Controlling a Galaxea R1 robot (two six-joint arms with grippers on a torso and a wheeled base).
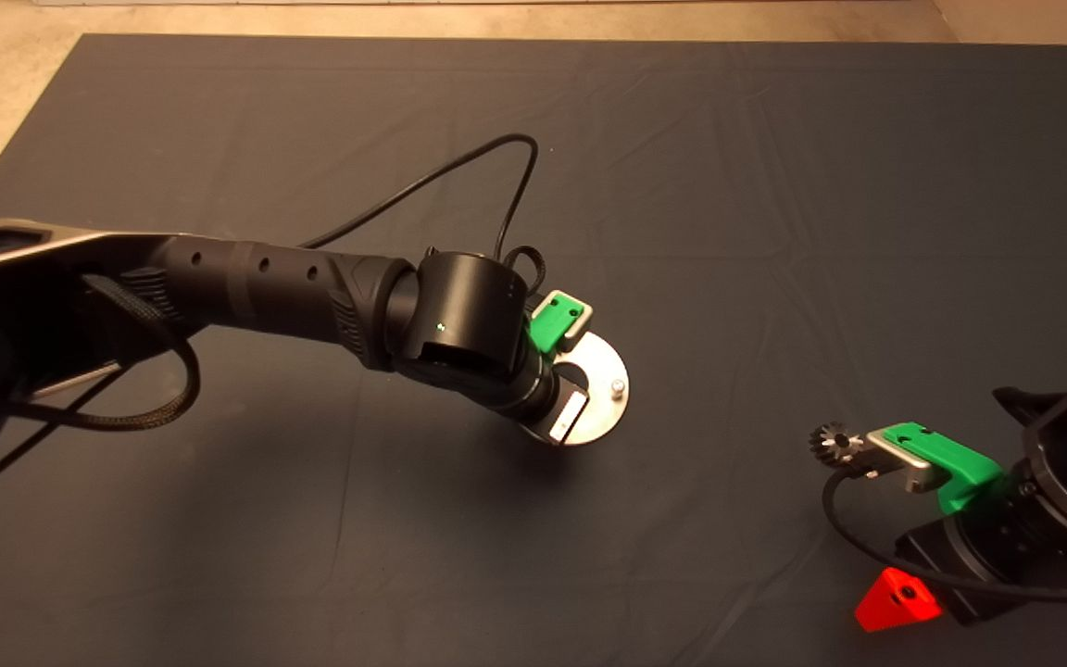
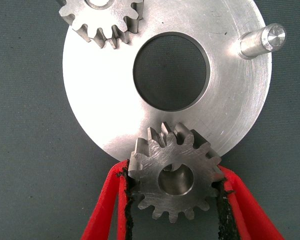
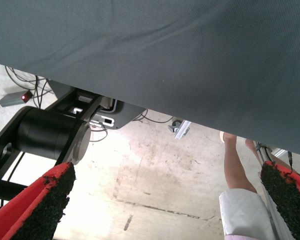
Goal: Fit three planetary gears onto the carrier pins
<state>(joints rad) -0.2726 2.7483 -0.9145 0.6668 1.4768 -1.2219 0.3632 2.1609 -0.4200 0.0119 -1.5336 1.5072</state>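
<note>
Planetary gear (image 2: 176,178), unmarked, clamped in left end effector (image 2: 175,200) at disc (image 2: 105,95) edge; right end effector (image 3: 160,200) gapes.

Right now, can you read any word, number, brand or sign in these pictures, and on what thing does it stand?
None can be read. The disc, the two planetary gears on it, the bare pin, the mat and both green grippers carry no legible text.
</note>
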